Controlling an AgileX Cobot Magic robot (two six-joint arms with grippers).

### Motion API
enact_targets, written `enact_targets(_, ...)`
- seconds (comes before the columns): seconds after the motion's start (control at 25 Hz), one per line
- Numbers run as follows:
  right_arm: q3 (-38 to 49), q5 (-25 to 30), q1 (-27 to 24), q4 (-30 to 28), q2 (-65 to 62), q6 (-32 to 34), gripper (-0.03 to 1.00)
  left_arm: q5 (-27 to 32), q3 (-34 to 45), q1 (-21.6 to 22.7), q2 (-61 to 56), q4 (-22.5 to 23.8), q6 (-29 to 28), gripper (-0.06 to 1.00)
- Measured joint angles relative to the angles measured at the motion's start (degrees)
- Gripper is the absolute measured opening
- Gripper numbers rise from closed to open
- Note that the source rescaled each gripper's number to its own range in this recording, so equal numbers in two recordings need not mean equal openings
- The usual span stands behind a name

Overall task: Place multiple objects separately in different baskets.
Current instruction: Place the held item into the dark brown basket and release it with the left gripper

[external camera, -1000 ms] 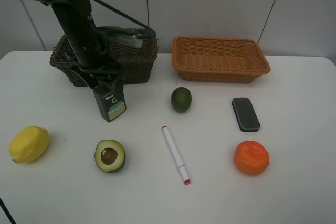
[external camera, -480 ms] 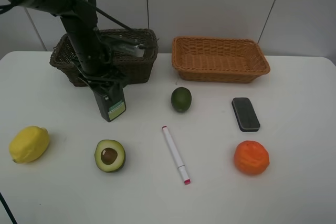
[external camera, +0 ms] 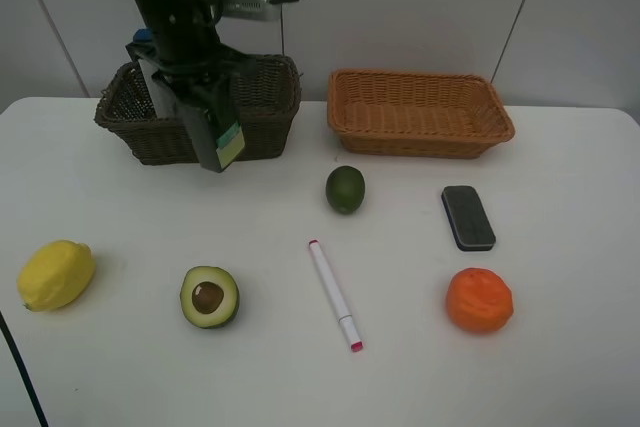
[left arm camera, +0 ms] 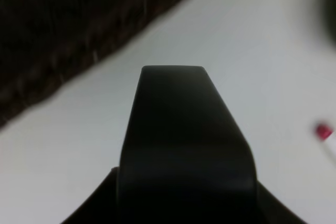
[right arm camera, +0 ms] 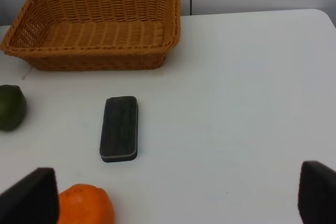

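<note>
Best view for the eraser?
Right wrist: the eraser is large, whole and unblocked, lying between the tan basket and the orange. Exterior high shows it whole but smaller. Left wrist doesn't show it.

Dark green plastic bottle [external camera: 210, 119], pale green label [external camera: 229, 145]; dark brown woven wicker basket [external camera: 266, 119]; orange-tan woven wicker basket [external camera: 420, 143]
</note>
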Motion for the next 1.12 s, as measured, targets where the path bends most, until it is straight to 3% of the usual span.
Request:
enact_targets(0.28,0.00,0.00,0.00,0.00,0.00,0.00,1.00,0.22,-21.28,0.89,1.47,2.90,-4.04,0.07)
enact_targets(0.64,0.00,0.00,0.00,0.00,0.00,0.00,1.00,-3.52,-22.64,4.73,12.91,5.66,-5.78,0.07)
enact_targets(0.72,0.00,0.00,0.00,0.00,0.00,0.00,1.00,-3.51,-22.64,4.85,14.61,5.72,-6.90,0.21)
enact_targets(0.88,0.00,0.00,0.00,0.00,0.00,0.00,1.00,-2.23,-22.64,4.85,14.80,5.61,-7.08,0.84)
enact_targets(0.96,0.00,0.00,0.00,0.00,0.00,0.00,1.00,-0.68,-22.94,4.85,14.68,5.61,-6.28,0.95)
enact_targets(1.12,0.00,0.00,0.00,0.00,0.00,0.00,1.00,0.10,-24.72,4.85,14.37,5.19,-5.54,1.00)
